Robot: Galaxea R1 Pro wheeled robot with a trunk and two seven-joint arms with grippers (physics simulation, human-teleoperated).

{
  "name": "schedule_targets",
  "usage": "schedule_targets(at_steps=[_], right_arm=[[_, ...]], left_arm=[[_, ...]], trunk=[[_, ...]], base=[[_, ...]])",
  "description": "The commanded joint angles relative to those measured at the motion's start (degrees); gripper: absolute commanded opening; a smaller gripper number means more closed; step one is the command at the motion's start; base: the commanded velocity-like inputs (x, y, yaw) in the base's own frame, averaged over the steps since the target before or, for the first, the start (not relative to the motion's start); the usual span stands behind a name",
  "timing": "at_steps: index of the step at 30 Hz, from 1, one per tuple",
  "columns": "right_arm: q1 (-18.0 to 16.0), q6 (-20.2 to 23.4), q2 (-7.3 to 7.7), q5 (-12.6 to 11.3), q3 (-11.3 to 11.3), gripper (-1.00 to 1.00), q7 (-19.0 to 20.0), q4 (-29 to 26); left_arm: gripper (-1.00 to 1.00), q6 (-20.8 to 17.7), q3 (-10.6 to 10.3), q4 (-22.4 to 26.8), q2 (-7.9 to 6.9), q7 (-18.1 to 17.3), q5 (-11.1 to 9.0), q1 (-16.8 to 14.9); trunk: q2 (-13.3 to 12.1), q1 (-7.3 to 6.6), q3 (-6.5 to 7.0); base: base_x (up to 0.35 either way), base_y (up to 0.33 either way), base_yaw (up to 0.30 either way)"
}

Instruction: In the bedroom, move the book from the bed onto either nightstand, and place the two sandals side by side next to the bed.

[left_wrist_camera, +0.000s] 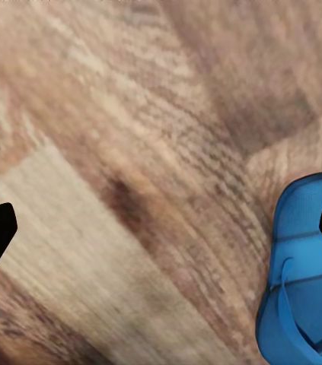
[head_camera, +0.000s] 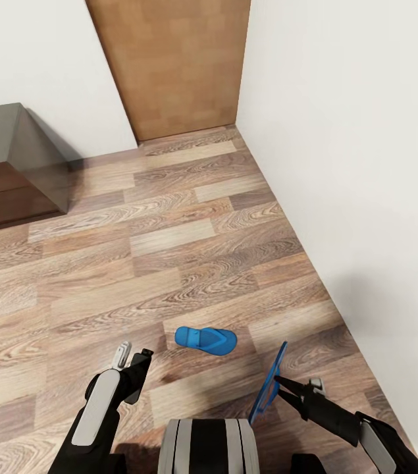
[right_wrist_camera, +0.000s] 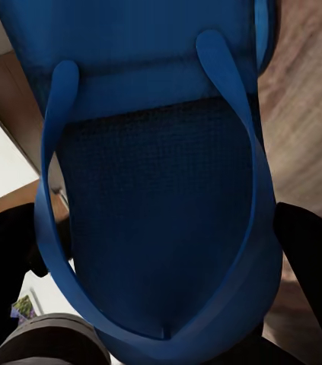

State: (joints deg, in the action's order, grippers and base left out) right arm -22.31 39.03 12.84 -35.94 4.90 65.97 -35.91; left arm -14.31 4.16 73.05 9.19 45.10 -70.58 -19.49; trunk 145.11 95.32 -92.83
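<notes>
One bright blue sandal (head_camera: 205, 339) lies flat on the wood-plank floor just ahead of my trunk; the left wrist view has it (left_wrist_camera: 305, 281) strap side up beside one fingertip. My left gripper (head_camera: 133, 361) hangs open low over the floor, left of that sandal, with nothing between its fingers. The second blue sandal (head_camera: 269, 382) stands on edge in the air at the lower right, and my right gripper (head_camera: 278, 382) is shut on it. In the right wrist view its sole and Y-strap (right_wrist_camera: 161, 190) sit between the dark fingers (right_wrist_camera: 309, 258).
A white wall (head_camera: 366, 164) runs close along the right side. A brown door (head_camera: 176, 66) closes the far corner. A long low dark bench (head_camera: 11, 164) stands against the back wall at the left. Wood floor (head_camera: 169, 250) stretches between them.
</notes>
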Motion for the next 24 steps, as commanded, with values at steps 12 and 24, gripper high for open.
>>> schedule_targets(at_steps=[12,24], right_arm=[[0.0,-0.1,-0.18,-0.2,0.2,-1.0,-1.3,-0.7],[-0.1,-1.7,-0.54,-0.3,15.6,-1.0,-15.2,-2.3]], left_arm=[[1.0,-0.4,0.1,0.1,0.12,0.3,-0.2,0.0],[1.0,-0.4,0.1,0.2,0.12,0.3,-0.2,0.0]], trunk=[[0.0,-0.01,-0.03],[0.0,-0.01,-0.03]], base=[[0.0,0.0,0.0],[0.0,0.0,0.0]])
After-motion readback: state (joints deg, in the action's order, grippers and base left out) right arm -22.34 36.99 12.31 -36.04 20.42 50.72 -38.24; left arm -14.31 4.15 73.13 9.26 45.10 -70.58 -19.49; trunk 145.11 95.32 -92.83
